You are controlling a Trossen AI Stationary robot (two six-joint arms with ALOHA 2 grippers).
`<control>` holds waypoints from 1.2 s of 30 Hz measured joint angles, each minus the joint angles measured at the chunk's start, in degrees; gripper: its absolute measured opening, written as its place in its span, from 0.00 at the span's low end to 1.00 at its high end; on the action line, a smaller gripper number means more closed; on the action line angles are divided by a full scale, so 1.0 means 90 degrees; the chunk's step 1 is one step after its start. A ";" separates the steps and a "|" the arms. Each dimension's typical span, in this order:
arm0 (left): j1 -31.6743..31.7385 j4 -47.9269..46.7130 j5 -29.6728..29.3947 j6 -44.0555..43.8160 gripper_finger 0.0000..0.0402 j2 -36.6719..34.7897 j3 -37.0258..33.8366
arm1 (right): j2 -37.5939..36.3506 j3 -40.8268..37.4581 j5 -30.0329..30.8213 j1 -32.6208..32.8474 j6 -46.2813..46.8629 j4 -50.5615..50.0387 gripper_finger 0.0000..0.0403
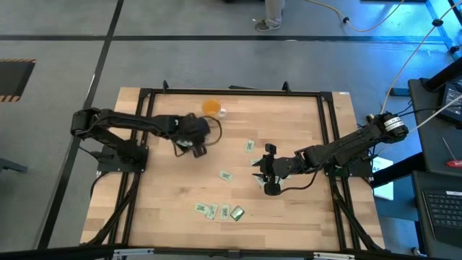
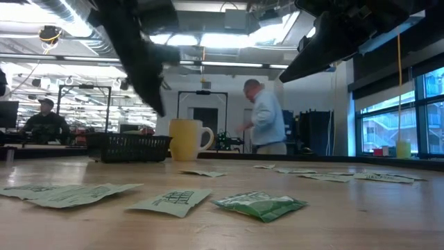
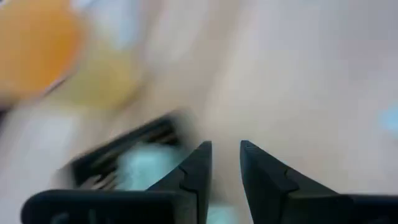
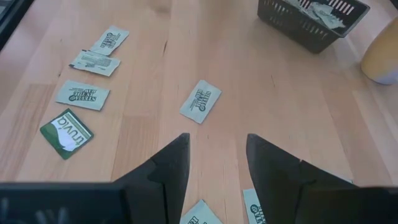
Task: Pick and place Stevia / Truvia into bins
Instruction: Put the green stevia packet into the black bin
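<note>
Item: left gripper (image 3: 225, 163) above black tray (image 4: 311, 22), fingers slightly parted, empty; right gripper (image 4: 217, 155) partly open over loose sachets (image 4: 201, 101) mid-table, where flat paper risked slipping the pinch

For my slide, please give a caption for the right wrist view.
Open right gripper hovers over scattered sachets; black tray beyond.
</note>
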 joint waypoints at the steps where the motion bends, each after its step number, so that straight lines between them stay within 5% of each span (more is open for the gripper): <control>1: -0.0128 0.0287 0.0318 0.0150 0.20 -0.0003 0.0000 | 0.0000 0.0000 0.0000 0.0000 0.0000 0.0000 0.40; 6: -0.0715 0.1365 0.1191 0.0717 0.19 0.0129 0.0015 | 0.0000 0.0000 0.0000 0.0000 0.0000 0.0000 0.40; 19: -0.1885 0.2635 0.1223 0.1620 0.24 0.1558 0.0007 | 0.0000 0.0000 0.0000 0.0000 -0.0007 0.0009 0.40; 36: -0.1968 0.2968 0.1226 0.1364 0.21 0.2816 0.0041 | 0.0000 0.0000 0.0000 0.0000 -0.0020 0.0005 0.40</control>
